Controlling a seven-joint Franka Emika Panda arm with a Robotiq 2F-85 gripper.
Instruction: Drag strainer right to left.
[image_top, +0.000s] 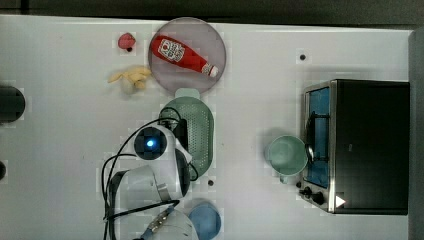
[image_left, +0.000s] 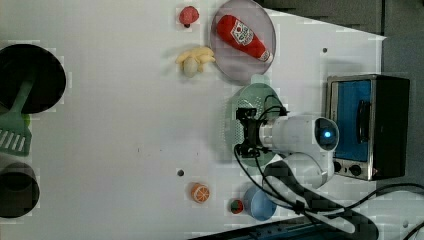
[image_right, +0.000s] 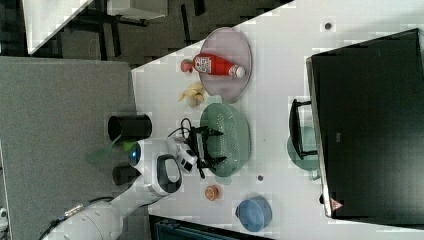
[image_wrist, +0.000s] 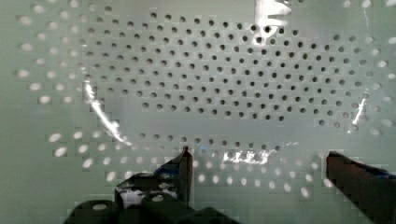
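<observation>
We note the strainer (image_top: 200, 132): pale mint plastic, oval, perforated with small round holes, on the white desk (image_top: 65, 140) just below the grey round plate (image_top: 192, 75) in the top view. End effector (image_right: 216, 146) spread wide inside the bowl, gripping nothing.

strainer (image_wrist: 224, 84): pale mint-green plastic, smooth, glossy with bright highlights, perforated with small holes
gripper (image_wrist: 257, 161) fingers: black, matt
table (image_top: 65, 150): white, smooth, matt
toaster oven (image_top: 367, 145): black top, shiny metal front frame
ketchup bottle (image_top: 181, 54): glossy red plastic
</observation>
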